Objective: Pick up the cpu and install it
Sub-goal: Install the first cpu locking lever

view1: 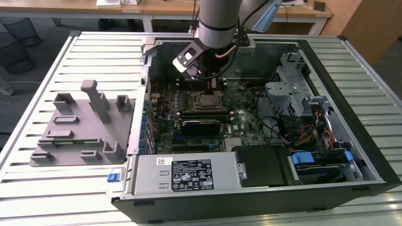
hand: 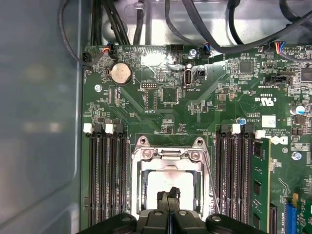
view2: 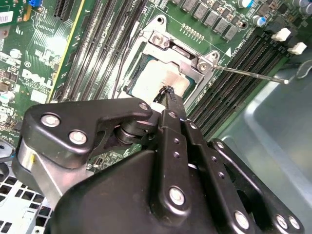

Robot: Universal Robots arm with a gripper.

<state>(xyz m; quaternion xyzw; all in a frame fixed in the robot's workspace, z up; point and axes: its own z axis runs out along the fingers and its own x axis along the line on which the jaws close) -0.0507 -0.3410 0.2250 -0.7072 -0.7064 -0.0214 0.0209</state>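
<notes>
The cpu (view2: 158,78) is a silvery-white square lying flat inside the metal-framed motherboard socket (view2: 178,48); it also appears in the first wrist view (hand: 168,179). My gripper (view2: 168,93) is shut, its two black fingers pressed together with nothing between them. The fingertips (hand: 168,193) hang right over the chip's top, at or just above its surface. In the exterior view the gripper (view1: 202,79) reaches down into the open computer case, just above the socket (view1: 208,100). The socket's thin wire lever (view2: 253,75) sticks out to one side.
Memory slots (hand: 105,175) flank the socket on both sides, one with a green module (hand: 261,185). Cables (hand: 204,29) run along the board's edge. A grey plastic fixture (view1: 82,127) sits on the slatted table at the exterior view's left. Drive cages (view1: 301,94) fill the case's right.
</notes>
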